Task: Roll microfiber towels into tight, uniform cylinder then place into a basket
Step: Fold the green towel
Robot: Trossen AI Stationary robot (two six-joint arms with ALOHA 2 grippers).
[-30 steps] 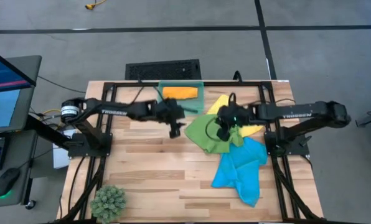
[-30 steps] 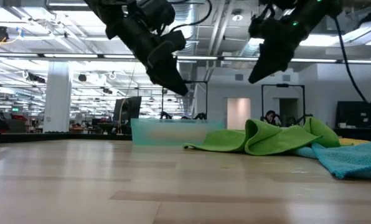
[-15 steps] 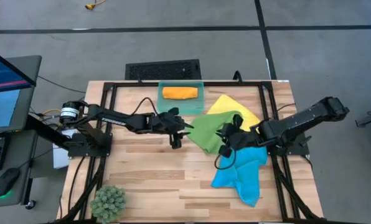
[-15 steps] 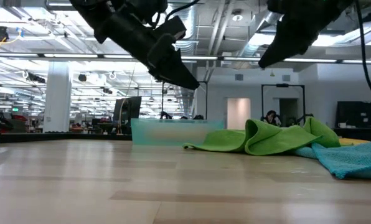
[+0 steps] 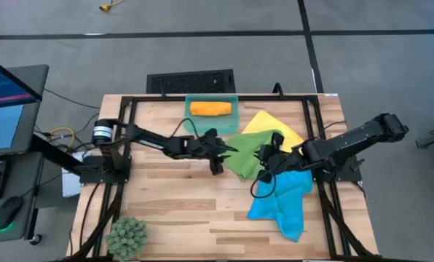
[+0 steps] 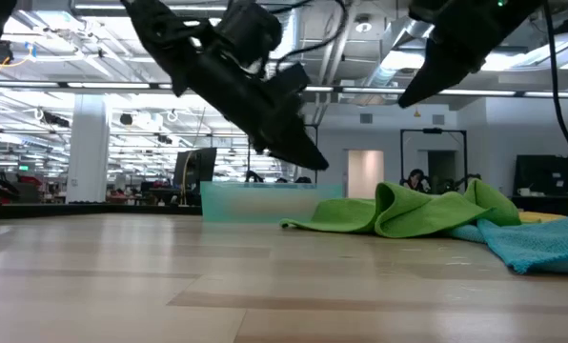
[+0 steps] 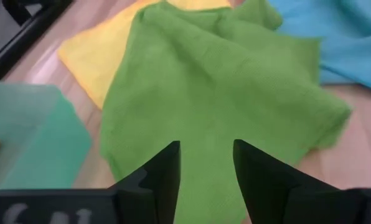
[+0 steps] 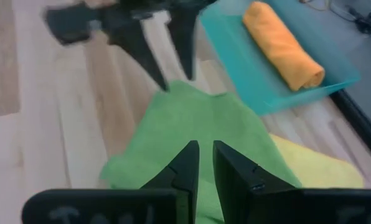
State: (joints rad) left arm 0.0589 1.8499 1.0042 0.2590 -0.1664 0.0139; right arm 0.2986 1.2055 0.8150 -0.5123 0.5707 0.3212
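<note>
Under the green towel [image 5: 242, 153], much yellow towel [image 5: 269, 122] hides.

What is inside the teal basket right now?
The basket holds one rolled orange towel, lying lengthwise. No other towel shows inside. The floor under the roll is covered; in the low view the frosted wall hides the contents.

Bare wooden tabletop [image 5: 173, 196] lies open behind and beside the left gripper [image 5: 218, 161]. Directly ahead of its fingers the crumpled green microfibre cloth [image 5: 242, 154] blocks the way, with the right gripper [image 5: 261, 173] hanging over its far side. The translucent teal plastic tub [image 5: 235, 109] stands near, off to one side.
</note>
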